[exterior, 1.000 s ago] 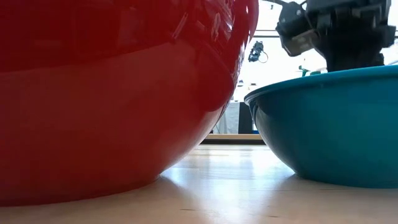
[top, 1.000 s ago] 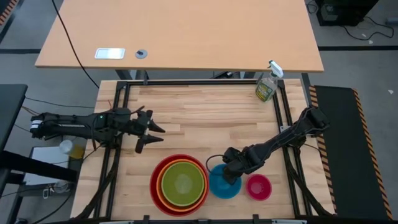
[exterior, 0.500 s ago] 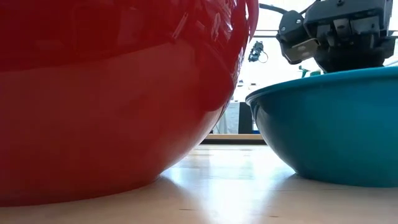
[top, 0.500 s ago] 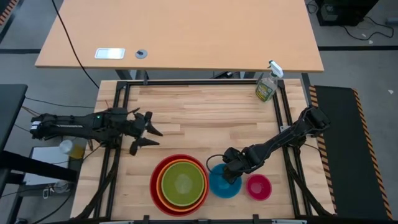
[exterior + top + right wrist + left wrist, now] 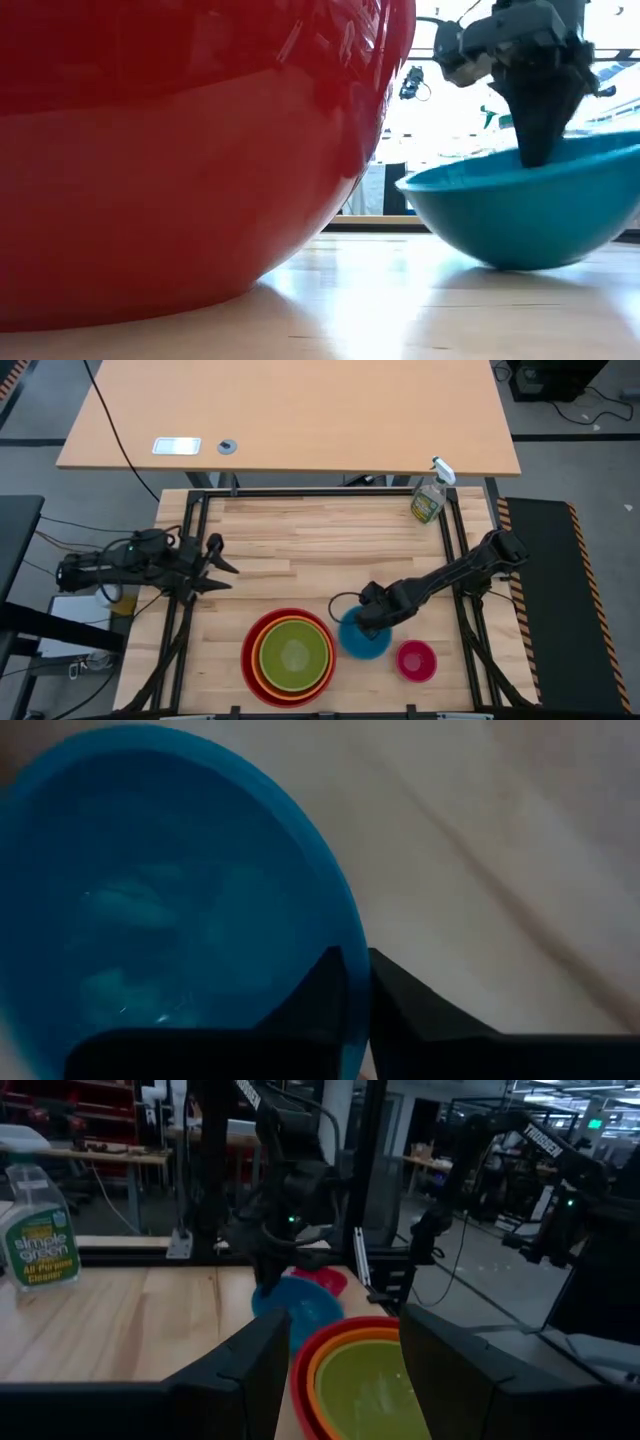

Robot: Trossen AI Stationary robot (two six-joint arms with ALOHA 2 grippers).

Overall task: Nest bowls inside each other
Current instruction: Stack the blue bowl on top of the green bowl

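The red bowl point(image 5: 247, 660) stands at the table's near edge with the orange bowl point(image 5: 262, 665) and the lime green bowl point(image 5: 294, 652) nested in it. To its right is the blue bowl point(image 5: 363, 638), tilted, with my right gripper point(image 5: 372, 622) shut on it. The small pink bowl point(image 5: 416, 660) stands on the table right of the blue one. My left gripper point(image 5: 215, 566) hovers open at the table's left edge, away from all the bowls. My right gripper pinches the blue bowl's rim point(image 5: 340, 935), with one finger point(image 5: 318, 988) inside the bowl and the other point(image 5: 405, 995) outside. The fingers come from above, pointing down point(image 5: 535, 150). The gripped side is raised; whether the bowl's underside point(image 5: 505, 262) touches the table, I cannot tell.
A spray bottle point(image 5: 428, 500) stands at the far right corner. The table's middle and far part is bare wood point(image 5: 320, 550). A black frame point(image 5: 190, 530) runs along the table's edges.
My right gripper has taken hold of the blue bowl's rim and moved up and toward the far edge. The bowl, level before, has tipped and shifted a little toward the far edge. My left gripper has drawn back toward the table's left edge.
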